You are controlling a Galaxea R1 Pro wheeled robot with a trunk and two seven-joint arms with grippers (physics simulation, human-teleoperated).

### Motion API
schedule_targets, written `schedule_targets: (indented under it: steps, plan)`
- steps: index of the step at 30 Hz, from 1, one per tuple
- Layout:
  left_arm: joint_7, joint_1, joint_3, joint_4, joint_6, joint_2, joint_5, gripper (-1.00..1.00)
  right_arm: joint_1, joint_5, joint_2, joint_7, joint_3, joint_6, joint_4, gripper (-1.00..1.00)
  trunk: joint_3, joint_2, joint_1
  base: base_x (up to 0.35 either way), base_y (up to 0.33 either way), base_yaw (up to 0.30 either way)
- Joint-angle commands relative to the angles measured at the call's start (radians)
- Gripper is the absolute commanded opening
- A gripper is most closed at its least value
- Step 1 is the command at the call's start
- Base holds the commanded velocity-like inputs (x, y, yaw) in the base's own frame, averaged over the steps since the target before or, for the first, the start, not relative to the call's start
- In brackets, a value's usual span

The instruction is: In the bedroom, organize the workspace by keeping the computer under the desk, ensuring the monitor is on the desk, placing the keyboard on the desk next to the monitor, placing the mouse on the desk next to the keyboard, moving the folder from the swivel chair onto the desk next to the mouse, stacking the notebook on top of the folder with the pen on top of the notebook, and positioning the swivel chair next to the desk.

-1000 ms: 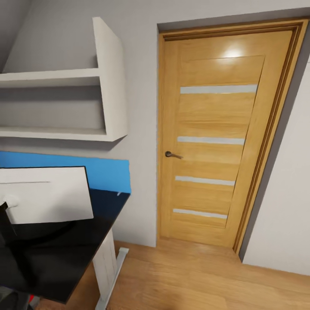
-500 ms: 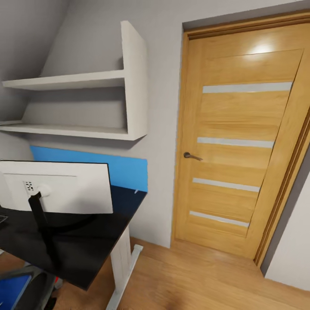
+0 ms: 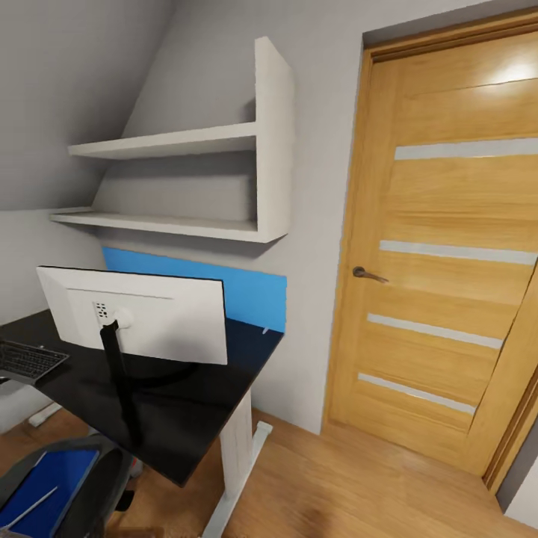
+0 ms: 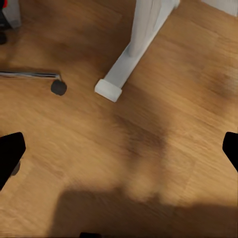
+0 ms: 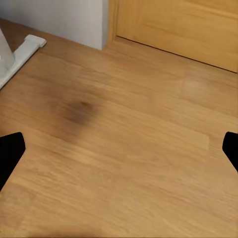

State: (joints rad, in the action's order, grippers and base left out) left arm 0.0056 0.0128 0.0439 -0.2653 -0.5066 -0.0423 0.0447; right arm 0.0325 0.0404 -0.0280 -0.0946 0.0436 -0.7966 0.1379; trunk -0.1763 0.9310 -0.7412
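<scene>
Black glossy surface (image 3: 187, 426) already carries the monitor (image 3: 149, 314) and, at nine o'clock, the keyboard (image 3: 26, 360), while the blue folder (image 3: 48, 478) and pen (image 3: 30, 508) wait on the swivel chair (image 3: 101, 486); both jaws gape wide, empty, over floor.

The left gripper (image 4: 119, 153) points down at the floor (image 4: 148, 148). Its two dark fingertips (image 4: 10, 153) sit at opposite edges of the left wrist view, spread wide apart with nothing between them.

The right gripper (image 5: 119, 148) is posed the same way, aimed down over the floor. Its fingertips (image 5: 10, 151) likewise stand at the far sides of the right wrist view, jaws fully parted and holding nothing.
</scene>
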Motion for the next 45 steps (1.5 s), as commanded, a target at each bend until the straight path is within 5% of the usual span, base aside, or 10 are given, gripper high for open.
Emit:
schedule_targets:
  steps: [1, 13, 30, 34, 36, 45]
  plan:
    - [-0.002, 0.001, 0.006, 0.001, -0.003, -0.001, 0.002, 1.00, 0.001, 0.004, 0.000, -0.002, 0.004, -0.002, -0.001, 1.00, -0.002, 0.001, 0.000, 0.000, 0.000, 0.256]
    - [0.000, 0.001, 0.013, 0.051, -0.021, 0.000, 0.008, 1.00, 0.000, 0.002, 0.000, -0.004, 0.009, -0.110, -0.004, 1.00, -0.016, 0.001, 0.000, 0.000, 0.000, 0.197]
    - [0.001, 0.001, 0.016, 0.050, -0.045, 0.025, 0.018, 1.00, 0.000, 0.001, 0.003, -0.004, 0.007, -0.106, -0.004, 1.00, -0.036, 0.001, 0.000, 0.000, 0.000, 0.183]
    - [0.002, 0.001, 0.019, 0.049, -0.074, 0.024, 0.018, 1.00, 0.001, 0.002, 0.004, -0.004, 0.007, -0.105, -0.004, 1.00, -0.041, 0.001, 0.000, 0.000, 0.000, 0.178]
    - [0.002, 0.001, 0.021, 0.049, -0.143, 0.022, 0.018, 1.00, 0.000, 0.002, 0.009, -0.004, 0.007, -0.104, -0.004, 1.00, -0.044, 0.001, 0.000, 0.000, 0.000, 0.177]
    - [0.002, 0.001, 0.021, 0.051, -0.168, 0.021, 0.016, 1.00, 0.000, 0.005, 0.011, -0.005, 0.006, -0.106, -0.004, 1.00, -0.055, 0.001, 0.000, 0.000, 0.000, 0.177]
